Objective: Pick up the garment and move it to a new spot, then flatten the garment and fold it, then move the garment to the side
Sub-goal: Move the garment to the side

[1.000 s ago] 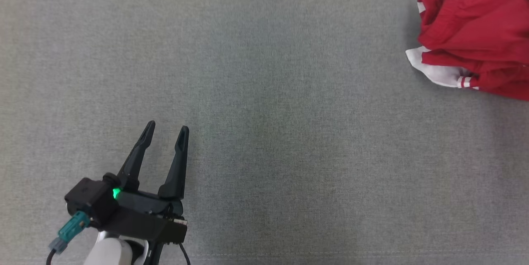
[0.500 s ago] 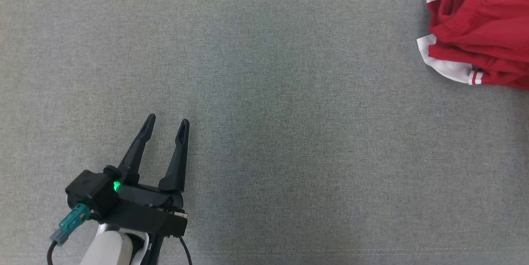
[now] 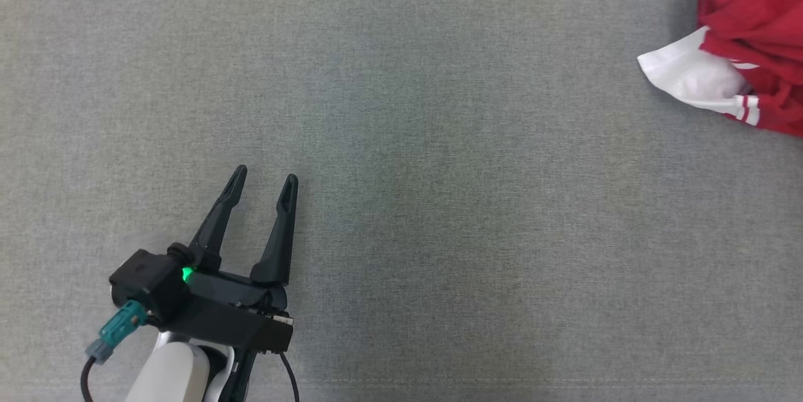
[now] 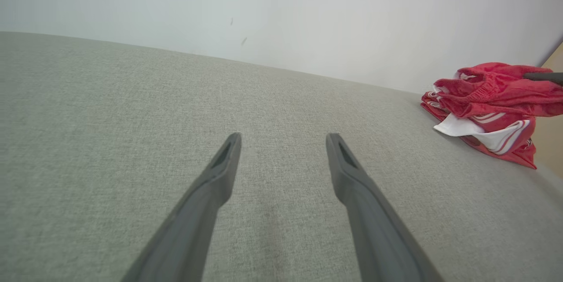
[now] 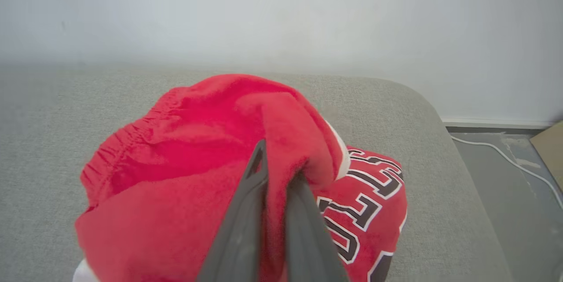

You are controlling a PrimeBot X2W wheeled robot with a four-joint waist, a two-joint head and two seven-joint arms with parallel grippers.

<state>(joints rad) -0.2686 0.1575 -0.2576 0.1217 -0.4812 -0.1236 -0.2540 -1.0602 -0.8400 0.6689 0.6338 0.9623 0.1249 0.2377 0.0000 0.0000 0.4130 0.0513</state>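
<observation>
Right tool [image 5: 276,163] pinching fold of garment [image 5: 176,154], cloth draped over its tips. Over last second red bulk drawn away, more white hem exposed: set-down under way. Left tool [image 3: 265,174] spread, idle above counter [image 3: 439,138]; garment well off to its right and ahead.

— Harsh light?
— No, bright, soft and even; just a faint shadow left of the garment [image 3: 746,19] in the head view.
— Sharp?
— Mostly. The right gripper [image 5: 278,172] goes soft near its lens, and wrist views bow the grey surface [image 4: 132,97].
</observation>
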